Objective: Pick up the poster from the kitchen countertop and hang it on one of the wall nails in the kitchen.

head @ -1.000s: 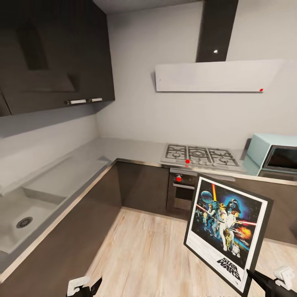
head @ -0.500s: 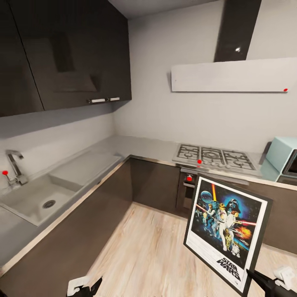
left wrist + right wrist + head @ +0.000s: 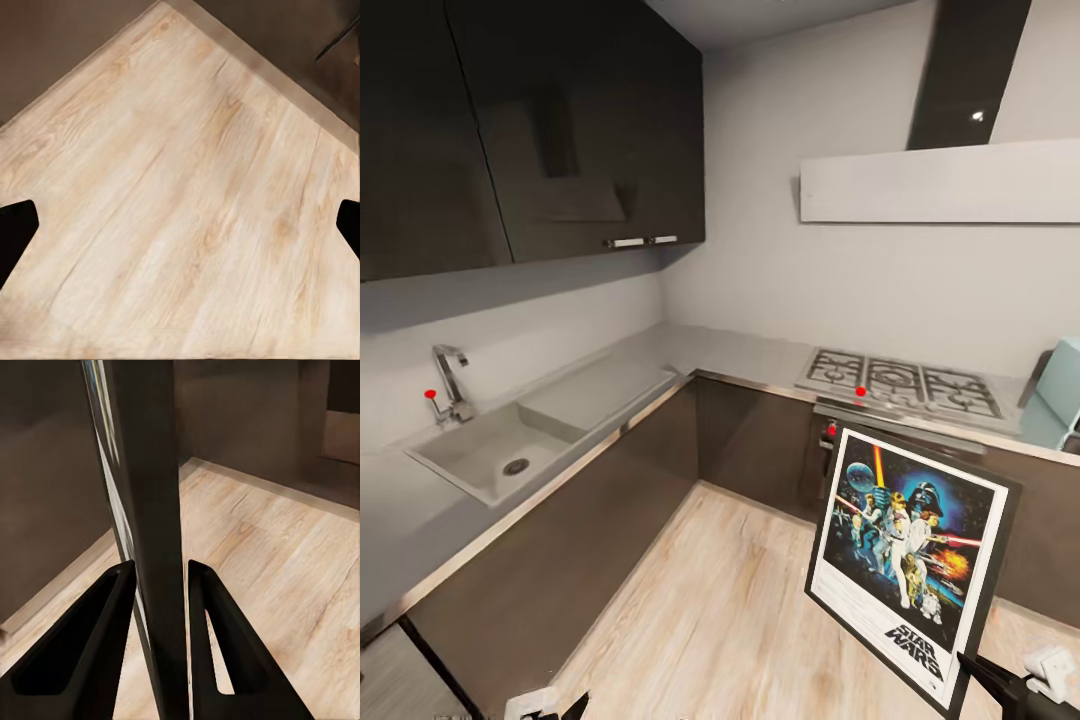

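Poster: upright, slightly tilted, held in the air at lower right of the head view, over the wood floor. Printed face toward the head camera; black frame, white border, "STAR WARS" logo at its lower part. It is off the counter and well apart from it.

Right hand: grips the poster at its lower right corner. In the right wrist view the frame edge runs between the two dark fingers; the left one meets it, and a thin sliver of floor shows between the frame and the right one.

Left hand: at the bottom edge of the head view, low over the floor. In the left wrist view the two fingertips sit at opposite edges of the picture, spread wide, with bare floor planks between them; holding nothing.

Surroundings: light-grey L-shaped counter over dark cabinets. Sink set in the left run, tap behind it with a red dot just beside. Gas hob on the far run, oven front below it, partly hidden by the poster. Pale extractor hood on the far wall with a dark flue above. Dark wall cupboards upper left. Pale blue appliance at the right edge, cut off.

Wall nails: cannot tell from these views.
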